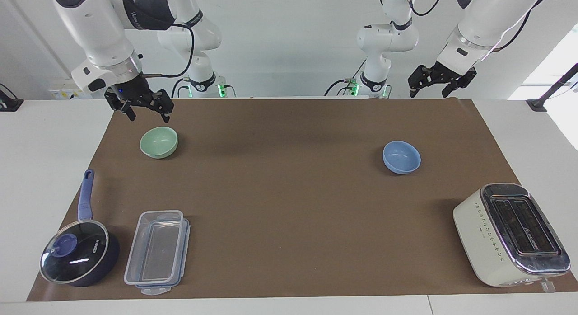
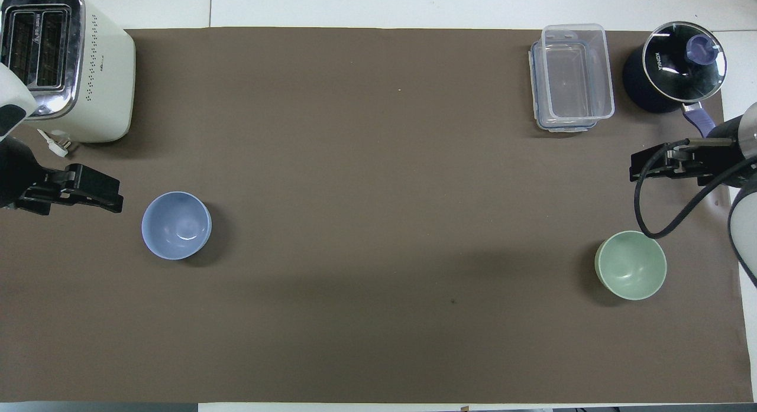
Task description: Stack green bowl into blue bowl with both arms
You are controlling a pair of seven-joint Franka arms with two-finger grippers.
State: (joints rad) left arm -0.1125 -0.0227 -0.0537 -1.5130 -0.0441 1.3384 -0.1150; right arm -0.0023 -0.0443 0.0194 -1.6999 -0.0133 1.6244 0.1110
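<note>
The green bowl stands upright and empty on the brown mat toward the right arm's end. The blue bowl stands upright and empty toward the left arm's end. My right gripper hangs open in the air well above and beside the green bowl, not touching it. My left gripper hangs open and empty, raised high over the mat's left side, well apart from the blue bowl.
A cream toaster stands farther from the robots than the blue bowl. A clear plastic container and a dark blue saucepan with glass lid stand farther from the robots than the green bowl.
</note>
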